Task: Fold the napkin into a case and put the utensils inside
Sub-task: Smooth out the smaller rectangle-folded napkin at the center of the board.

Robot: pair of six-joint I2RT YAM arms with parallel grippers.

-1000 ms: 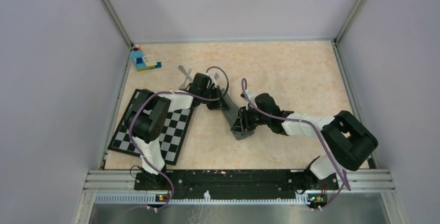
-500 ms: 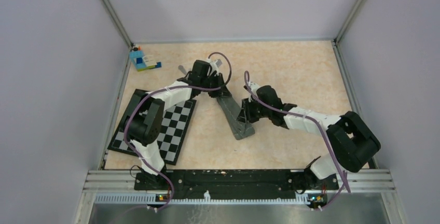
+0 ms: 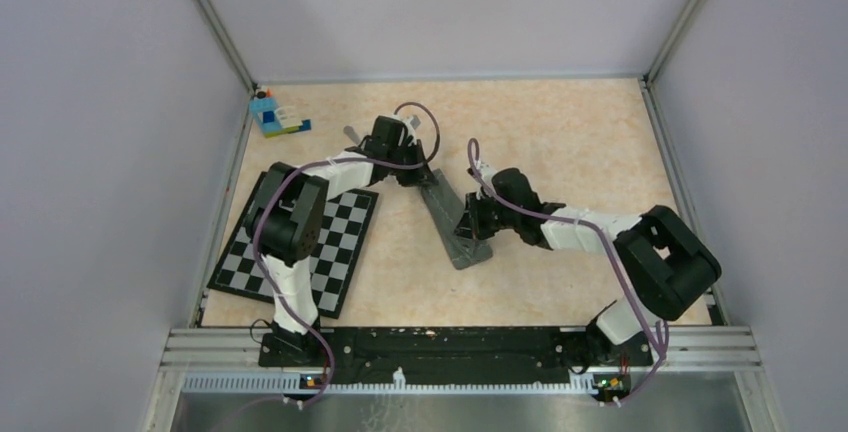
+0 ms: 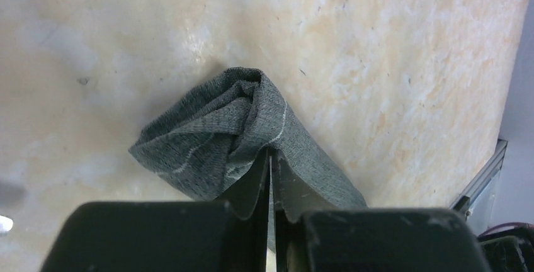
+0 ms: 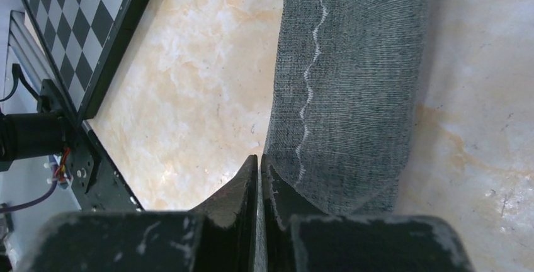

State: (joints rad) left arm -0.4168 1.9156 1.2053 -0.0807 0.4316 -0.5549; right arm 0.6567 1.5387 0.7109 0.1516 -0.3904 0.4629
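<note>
The checkered mat lies by the table's left edge, towards the near side. Just to the right of it, mid-table, the napkin is folded into a narrow strip that slants away to the left. The right gripper is clenched on the strip's long edge close to its near end. The left gripper pinches the bunched far end. A blue brick block sits in the far-left corner.
</note>
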